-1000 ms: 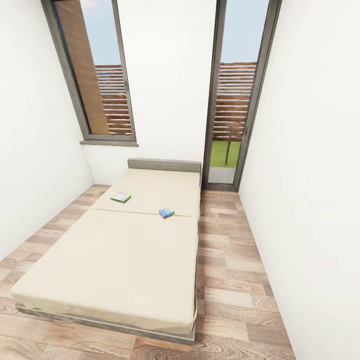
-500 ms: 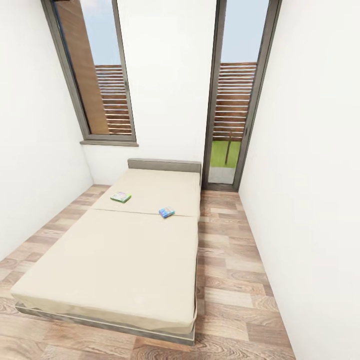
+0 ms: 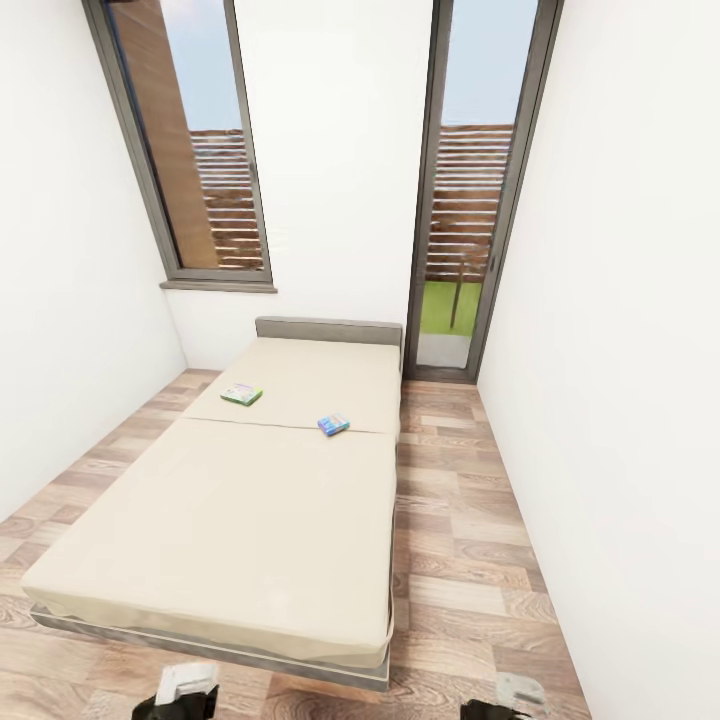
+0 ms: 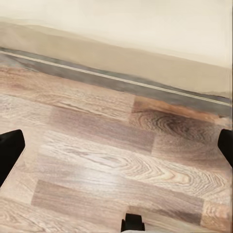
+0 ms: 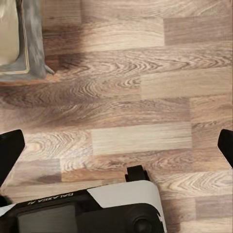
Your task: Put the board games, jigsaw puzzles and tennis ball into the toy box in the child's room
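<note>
Two small flat board games lie far up the wide beige-mattressed bed (image 3: 250,520), near the low grey headboard (image 3: 328,330): a green-edged box (image 3: 242,394) and a blue-purple box (image 3: 334,424), well apart. They look light and stiff; take each by its long edges. Your left gripper (image 4: 116,145) and right gripper (image 5: 116,145) hang over wood-plank floor (image 3: 470,560), fingers spread wide, empty.

2 board games (image 3: 287,409) on bed (image 3: 240,520)

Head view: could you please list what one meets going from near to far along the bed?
Bed foot edge → blue board game → green board game → headboard → window.
</note>
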Controlling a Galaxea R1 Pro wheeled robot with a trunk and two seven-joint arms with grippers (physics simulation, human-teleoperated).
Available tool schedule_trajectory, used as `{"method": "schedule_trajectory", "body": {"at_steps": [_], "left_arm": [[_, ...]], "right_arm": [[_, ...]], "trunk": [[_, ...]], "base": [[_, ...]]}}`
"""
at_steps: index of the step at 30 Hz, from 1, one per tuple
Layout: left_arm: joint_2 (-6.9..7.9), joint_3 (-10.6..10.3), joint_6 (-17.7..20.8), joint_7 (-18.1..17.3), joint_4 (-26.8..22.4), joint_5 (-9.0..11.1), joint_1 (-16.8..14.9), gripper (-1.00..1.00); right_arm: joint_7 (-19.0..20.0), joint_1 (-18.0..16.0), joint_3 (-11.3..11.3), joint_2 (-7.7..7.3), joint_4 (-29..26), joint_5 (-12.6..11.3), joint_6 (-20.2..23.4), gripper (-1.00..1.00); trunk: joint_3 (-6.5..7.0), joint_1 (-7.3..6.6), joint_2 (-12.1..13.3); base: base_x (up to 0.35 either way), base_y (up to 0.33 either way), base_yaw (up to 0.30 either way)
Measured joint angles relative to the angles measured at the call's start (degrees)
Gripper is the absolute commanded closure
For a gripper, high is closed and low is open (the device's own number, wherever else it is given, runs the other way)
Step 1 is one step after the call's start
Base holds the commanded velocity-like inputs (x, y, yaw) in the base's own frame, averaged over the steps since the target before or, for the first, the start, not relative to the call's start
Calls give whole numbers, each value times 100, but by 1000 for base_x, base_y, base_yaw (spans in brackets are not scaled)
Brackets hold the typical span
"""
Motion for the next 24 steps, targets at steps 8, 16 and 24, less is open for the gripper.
{"method": "schedule_trajectory", "body": {"at_steps": [8,16,24], "left_arm": [[-33,56,1022,-276,-1179,1,-1,-100],[-46,64,1757,-343,-1954,4,0,-100],[-61,35,2394,-364,-2645,5,0,-100]], "right_arm": [[9,11,18,64,-2551,8,1775,-100],[14,19,19,111,-4008,3,2909,-100],[21,15,67,318,-4872,8,3642,-100]], "trunk": [[0,0,0],[-1,0,1],[0,0,1]], "base": [[0,0,0],[0,0,0],[0,0,0]]}}
